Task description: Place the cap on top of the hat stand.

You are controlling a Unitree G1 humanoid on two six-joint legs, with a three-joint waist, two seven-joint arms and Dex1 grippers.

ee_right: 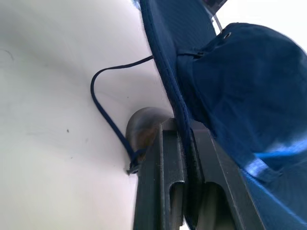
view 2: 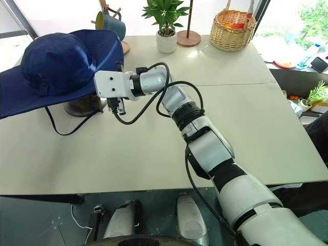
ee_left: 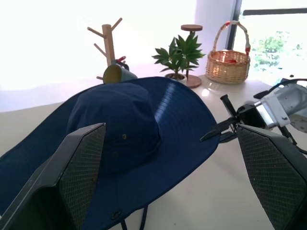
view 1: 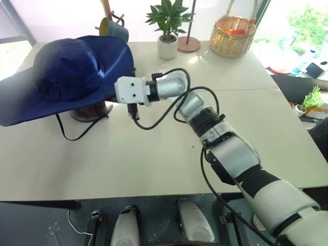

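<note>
The right arm reaches left toward the cap (view 1: 66, 72); right gripper (ee_right: 184, 139) pinches its brim; left gripper (ee_left: 172, 163) fingers spread wide, facing the cap.

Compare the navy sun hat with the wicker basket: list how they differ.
The navy blue floppy fabric sun hat is soft and dark; the woven wicker basket is stiff and pale tan. The hat sits raised on a dark brown wooden stand near the table's left side; the basket stands directly on the white table at its far right. The hat's brim is pinched by the right claw; nothing touches the basket. Both are roundish.
</note>
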